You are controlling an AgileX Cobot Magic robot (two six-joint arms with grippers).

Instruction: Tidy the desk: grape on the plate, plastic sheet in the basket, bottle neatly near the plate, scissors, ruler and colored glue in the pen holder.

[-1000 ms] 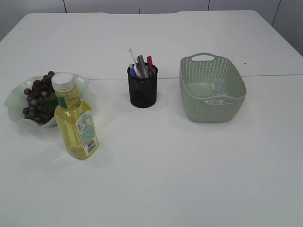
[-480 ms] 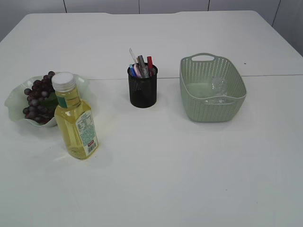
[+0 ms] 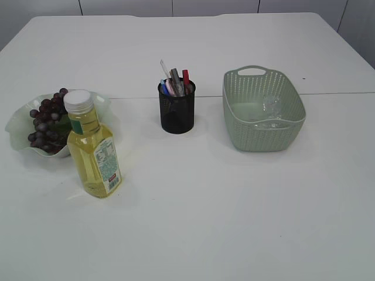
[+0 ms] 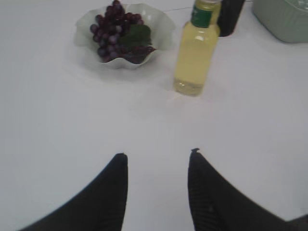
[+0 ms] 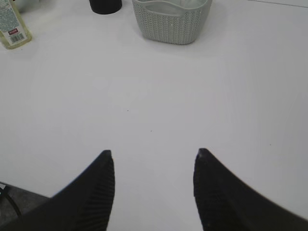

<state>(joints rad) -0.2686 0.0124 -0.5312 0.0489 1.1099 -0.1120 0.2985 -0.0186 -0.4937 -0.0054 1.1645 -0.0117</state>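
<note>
Dark grapes (image 3: 45,120) lie on the wavy glass plate (image 3: 16,126) at the left. The yellow bottle (image 3: 94,153) stands upright just in front of the plate. The black mesh pen holder (image 3: 177,109) holds several upright items, among them a clear ruler (image 3: 164,68) and a red stick (image 3: 186,76); the scissors cannot be told apart. A crumpled clear plastic sheet (image 3: 268,110) lies in the green basket (image 3: 262,137). My left gripper (image 4: 157,154) hangs open over bare table, short of the bottle (image 4: 195,57) and grapes (image 4: 118,33). My right gripper (image 5: 154,152) is open and empty, well short of the basket (image 5: 171,21).
A seam between two white tabletops (image 3: 328,93) runs across behind the basket. Neither arm shows in the exterior view. The table's near edge (image 5: 29,192) appears at the lower left of the right wrist view.
</note>
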